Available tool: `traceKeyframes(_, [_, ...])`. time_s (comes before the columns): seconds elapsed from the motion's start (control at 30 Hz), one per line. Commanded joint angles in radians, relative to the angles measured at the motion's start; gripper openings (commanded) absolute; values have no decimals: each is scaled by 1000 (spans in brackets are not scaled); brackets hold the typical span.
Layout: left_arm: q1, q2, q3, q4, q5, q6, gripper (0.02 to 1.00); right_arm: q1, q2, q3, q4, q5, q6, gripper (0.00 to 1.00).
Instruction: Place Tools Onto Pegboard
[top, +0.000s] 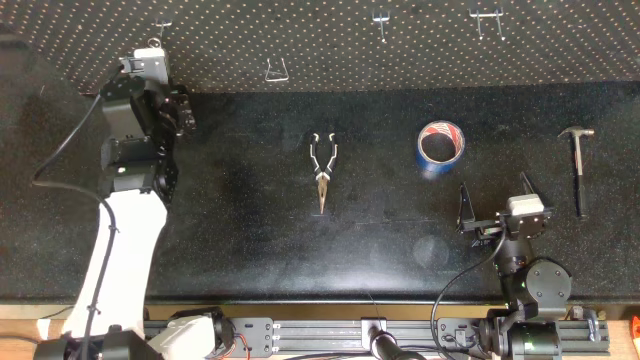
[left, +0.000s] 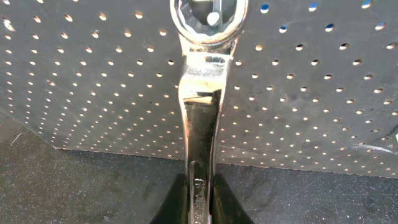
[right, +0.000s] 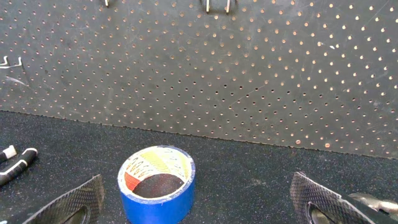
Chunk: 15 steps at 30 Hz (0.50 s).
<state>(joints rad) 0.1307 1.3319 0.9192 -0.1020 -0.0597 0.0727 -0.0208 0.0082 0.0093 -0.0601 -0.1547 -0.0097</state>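
My left gripper (left: 200, 198) is shut on the shaft of a shiny metal wrench (left: 202, 99), held upright against the pegboard (left: 93, 93). The wrench's ring end (left: 210, 18) sits around a small peg on the board. From above, the left gripper (top: 152, 68) is raised at the far left, just below a hook (top: 163, 25). Pliers (top: 322, 170), a blue tape roll (top: 440, 148) and a hammer (top: 577, 165) lie on the black mat. My right gripper (top: 495, 205) stands open near the front, in front of the tape roll (right: 157, 183), with nothing between its fingers.
More hooks hang on the pegboard: a wire loop (top: 277, 70), a single hook (top: 380, 20) and a double hook (top: 487, 20). Bare black mat (top: 240, 220) lies between the left arm and the pliers. Pliers handles (right: 15, 160) show beside the tape.
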Motion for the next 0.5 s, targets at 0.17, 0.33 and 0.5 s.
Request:
traceKeyframes(0.17, [1,89,29,58,-19,-16,27,-6,-7,-4,-3,6,-11,976])
traceKeyframes(0.33, [1,115,29,70,-20,-13,936,-6,-7,-4,-3,6,-11,976])
traceKeyframes(0.5, [-3,-42,29,-111,-20,-14,993,-6,-7,-4,-3,6,-11,976])
